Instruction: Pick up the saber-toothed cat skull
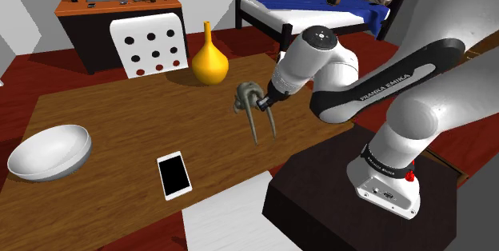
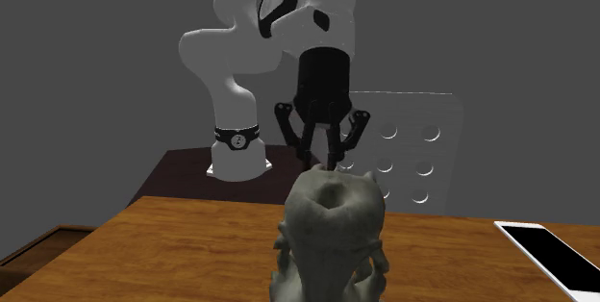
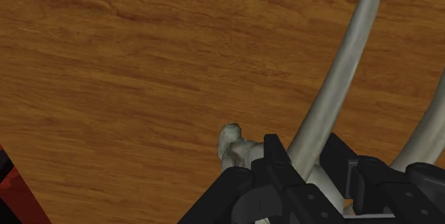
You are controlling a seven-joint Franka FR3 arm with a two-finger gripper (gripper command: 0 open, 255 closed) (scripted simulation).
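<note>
The saber-toothed cat skull (image 1: 248, 97) is grey-green bone with two long curved fangs that hang down toward the wooden table (image 1: 120, 121). My black gripper (image 1: 263, 100) reaches it from the shoulder view's right and is at its front part, with a fang between the fingers. In the second exterior view the skull (image 2: 332, 228) stands large in front, with the gripper (image 2: 332, 163) coming down onto its top from behind. In the wrist view the gripper (image 3: 308, 160) clasps pale bone, and the skull's (image 3: 342, 65) fangs run away from it over the wood. I cannot tell whether the fang tips touch the table.
On the table lie a white bowl (image 1: 48, 152) at the shoulder view's left, a phone (image 1: 173, 174) near the front edge and a yellow vase (image 1: 209, 59) at the back. A white chair back with holes (image 1: 152, 43) stands behind. The dark stand (image 1: 320, 185) is beside the skull.
</note>
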